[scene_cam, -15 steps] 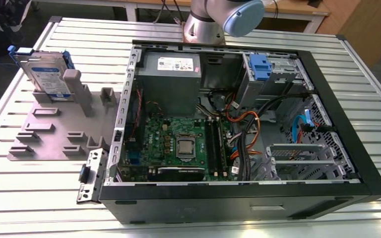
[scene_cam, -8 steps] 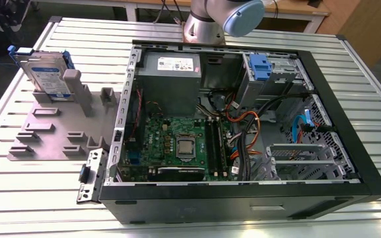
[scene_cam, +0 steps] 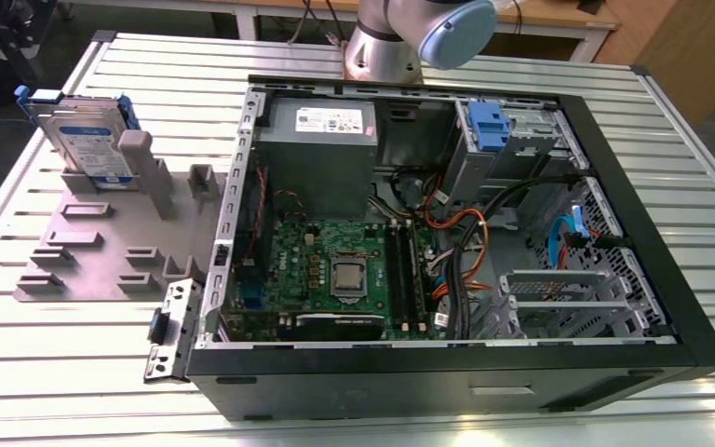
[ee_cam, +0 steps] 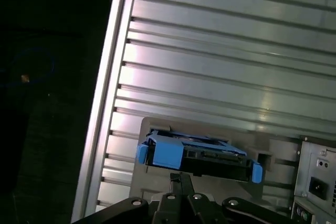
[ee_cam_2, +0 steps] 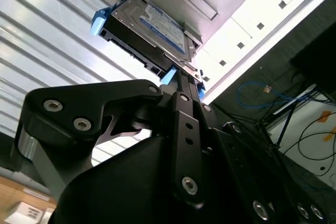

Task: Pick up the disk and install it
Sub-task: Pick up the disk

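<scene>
Exterior view: disk (scene_cam: 90, 140) stands upright in the grey fixture (scene_cam: 97, 247) by the table's (scene_cam: 674, 140) corner. Second wrist view puts the gripper (ee_cam_2: 186, 82) right by its blue edge, can't tell how the jaws sit.

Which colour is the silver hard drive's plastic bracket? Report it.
Bright blue plastic bracket around the silver disk; clearest in the first wrist view.

Computer case (scene_cam: 457, 372) beside grey fixture (scene_cam: 97, 251)

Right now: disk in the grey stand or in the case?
In the stand: the disk stands on edge in the grey stand, outside the case, at the exterior view's left.
</scene>
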`<state>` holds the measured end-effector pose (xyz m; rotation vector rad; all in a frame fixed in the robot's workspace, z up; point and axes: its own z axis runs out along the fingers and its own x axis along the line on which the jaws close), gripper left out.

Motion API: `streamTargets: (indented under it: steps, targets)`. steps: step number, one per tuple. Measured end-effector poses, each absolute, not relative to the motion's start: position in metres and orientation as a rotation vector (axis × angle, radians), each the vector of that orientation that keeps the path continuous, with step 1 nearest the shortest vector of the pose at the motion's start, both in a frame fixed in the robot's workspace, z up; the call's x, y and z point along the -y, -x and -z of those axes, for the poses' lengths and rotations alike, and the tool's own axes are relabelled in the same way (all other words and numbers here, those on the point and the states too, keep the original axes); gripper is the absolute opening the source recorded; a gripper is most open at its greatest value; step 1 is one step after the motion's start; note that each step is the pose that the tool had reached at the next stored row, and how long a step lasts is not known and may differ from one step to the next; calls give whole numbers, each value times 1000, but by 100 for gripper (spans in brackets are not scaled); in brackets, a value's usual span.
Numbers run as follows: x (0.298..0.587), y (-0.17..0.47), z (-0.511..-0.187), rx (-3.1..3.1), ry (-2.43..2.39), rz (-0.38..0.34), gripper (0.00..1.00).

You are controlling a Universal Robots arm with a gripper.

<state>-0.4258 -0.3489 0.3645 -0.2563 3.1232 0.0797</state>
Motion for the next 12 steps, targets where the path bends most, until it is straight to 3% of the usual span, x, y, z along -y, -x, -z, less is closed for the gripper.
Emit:
streamTargets:
  steps: [12]
  targets:
    - [349, 426, -364, -3092, 539, -80, 11]
